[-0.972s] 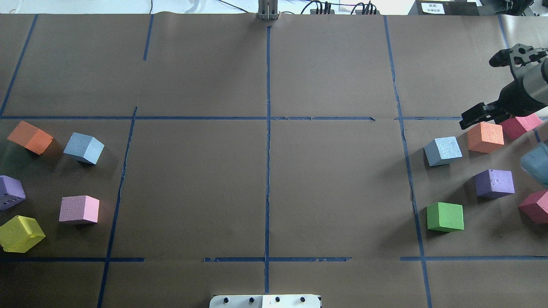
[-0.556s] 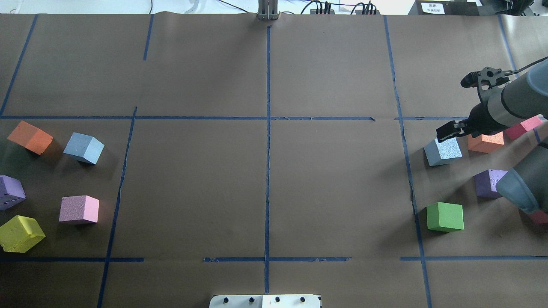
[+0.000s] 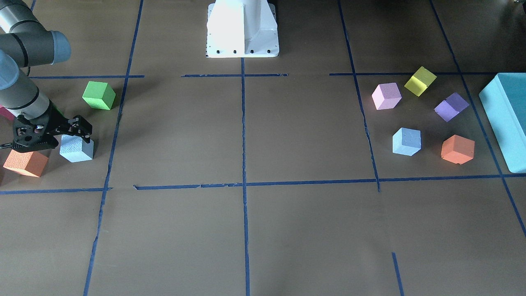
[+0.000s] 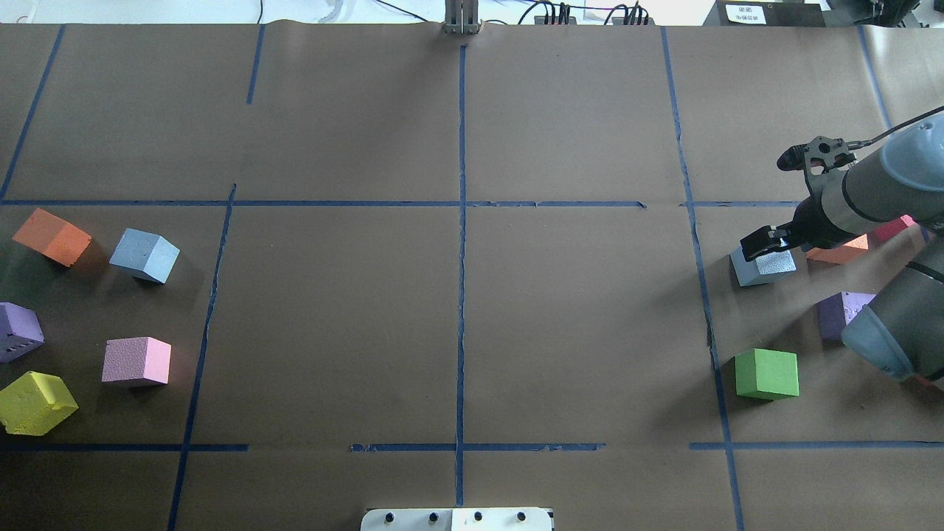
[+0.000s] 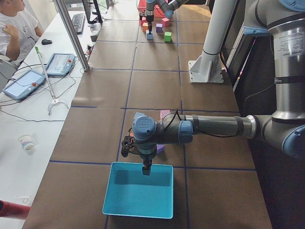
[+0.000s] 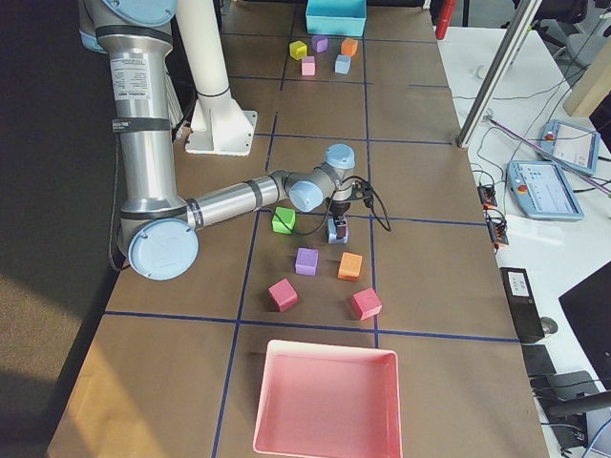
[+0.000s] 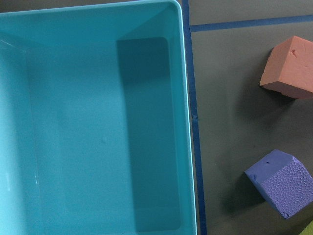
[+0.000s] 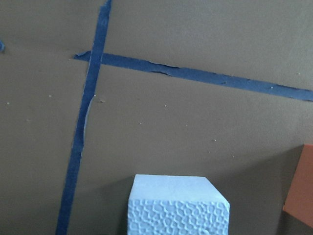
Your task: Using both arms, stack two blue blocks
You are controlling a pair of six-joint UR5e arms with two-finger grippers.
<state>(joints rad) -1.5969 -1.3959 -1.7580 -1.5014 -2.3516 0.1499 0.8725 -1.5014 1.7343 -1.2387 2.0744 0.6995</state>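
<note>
My right gripper point(image 4: 765, 247), apparently spread, hangs over a grainy foam blue block point(image 4: 771, 270) on brown paper point(image 4: 575, 332); left gripper point(image 5: 146, 170): empty over the turquoise box, but whether spread I cannot tell.

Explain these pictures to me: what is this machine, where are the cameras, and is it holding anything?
It is a robot: a left arm and a right arm on a white pedestal, each ending in a two-finger gripper. Cameras look from overhead, the front, each table end and each wrist. Coloured foam cubes lie in two groups on the brown table, a turquoise box and a pink tray at its ends. The right gripper is at one blue block, which rests on the table; nothing looks lifted. The left gripper hangs over the turquoise box. The other blue block lies untouched.
</note>
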